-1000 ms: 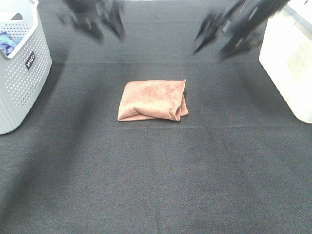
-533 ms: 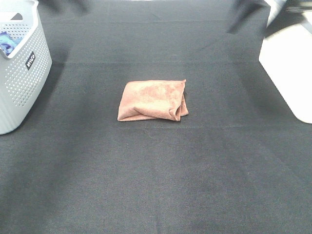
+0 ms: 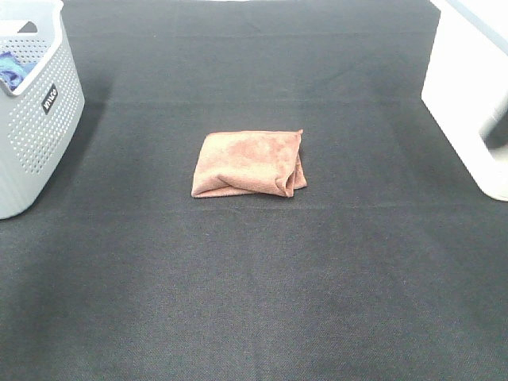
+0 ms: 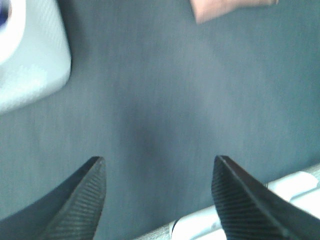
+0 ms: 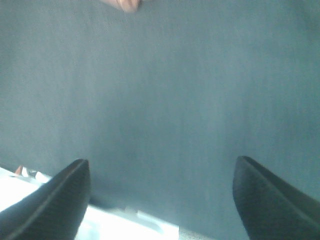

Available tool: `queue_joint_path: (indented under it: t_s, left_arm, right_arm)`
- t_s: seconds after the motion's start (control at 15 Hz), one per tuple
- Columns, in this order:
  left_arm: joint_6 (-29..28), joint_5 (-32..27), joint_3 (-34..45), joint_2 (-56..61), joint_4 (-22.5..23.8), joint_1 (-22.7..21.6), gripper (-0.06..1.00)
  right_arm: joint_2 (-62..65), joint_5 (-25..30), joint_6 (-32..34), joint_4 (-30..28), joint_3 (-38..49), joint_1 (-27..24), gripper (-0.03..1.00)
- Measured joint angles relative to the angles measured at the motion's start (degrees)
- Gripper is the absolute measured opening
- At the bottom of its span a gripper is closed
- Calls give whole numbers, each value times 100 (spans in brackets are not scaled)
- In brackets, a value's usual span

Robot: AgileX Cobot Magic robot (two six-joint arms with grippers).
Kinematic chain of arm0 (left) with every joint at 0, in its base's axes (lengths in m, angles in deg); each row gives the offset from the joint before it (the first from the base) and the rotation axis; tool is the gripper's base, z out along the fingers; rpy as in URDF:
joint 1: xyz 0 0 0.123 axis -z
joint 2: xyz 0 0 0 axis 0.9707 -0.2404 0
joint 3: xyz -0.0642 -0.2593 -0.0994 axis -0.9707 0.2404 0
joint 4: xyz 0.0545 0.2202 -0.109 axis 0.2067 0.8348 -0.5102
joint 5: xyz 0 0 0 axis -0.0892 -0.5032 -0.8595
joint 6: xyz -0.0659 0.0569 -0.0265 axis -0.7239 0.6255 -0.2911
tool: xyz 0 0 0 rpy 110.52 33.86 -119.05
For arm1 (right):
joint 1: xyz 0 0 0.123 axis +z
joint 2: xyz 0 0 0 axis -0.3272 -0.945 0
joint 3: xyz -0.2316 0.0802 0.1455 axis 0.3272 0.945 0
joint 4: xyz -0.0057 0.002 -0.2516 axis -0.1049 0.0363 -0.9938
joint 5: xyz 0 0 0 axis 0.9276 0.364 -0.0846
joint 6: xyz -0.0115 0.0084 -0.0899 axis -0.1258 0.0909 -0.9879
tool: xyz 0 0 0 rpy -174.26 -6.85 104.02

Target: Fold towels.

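The reddish-brown towel [image 3: 249, 163] lies folded into a small rectangle on the black table cloth, a little above the middle of the exterior high view. Only a blurred bit of my right arm shows in that view, at the right edge. In the left wrist view my left gripper [image 4: 159, 165] is open and empty, high above the cloth, with a corner of the towel [image 4: 225, 7] far from it. In the right wrist view my right gripper [image 5: 162, 167] is open and empty over bare cloth, with a small bit of the towel [image 5: 125, 4] far off.
A grey perforated basket [image 3: 36, 111] holding a blue cloth [image 3: 9, 70] stands at the left edge; it also shows in the left wrist view [image 4: 30, 55]. A white bin [image 3: 472, 87] stands at the right edge.
Both arms have pulled back from the far edge of the table; the left has left the exterior high view and the right is almost out of it. The folded towel has not moved.
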Motion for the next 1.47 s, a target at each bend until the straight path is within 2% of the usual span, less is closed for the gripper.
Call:
queue_joint_path:
  t_s: [0.27, 0.4, 0.53, 0.87, 1.47]
  left_arm:
    - [-6, -6, 1770, 2017, 17, 0, 60]
    - [46, -11, 2744, 3180, 17, 0, 60]
    - [275, 0, 3197, 3867, 17, 0, 60]
    - [682, 819, 3535, 4423, -103, 0, 60]
    - [768, 882, 3541, 4423, -143, 0, 60]
  right_arm:
    - [1914, -40, 0, -338, 1461, 0, 74]
    - [3191, -40, -6, -728, 2229, 0, 74]
    - [3925, -34, -6, -779, 2653, 0, 74]
    - [4761, -435, -63, -825, 2905, 0, 74]
    - [4767, -487, -63, -819, 2911, 0, 74]
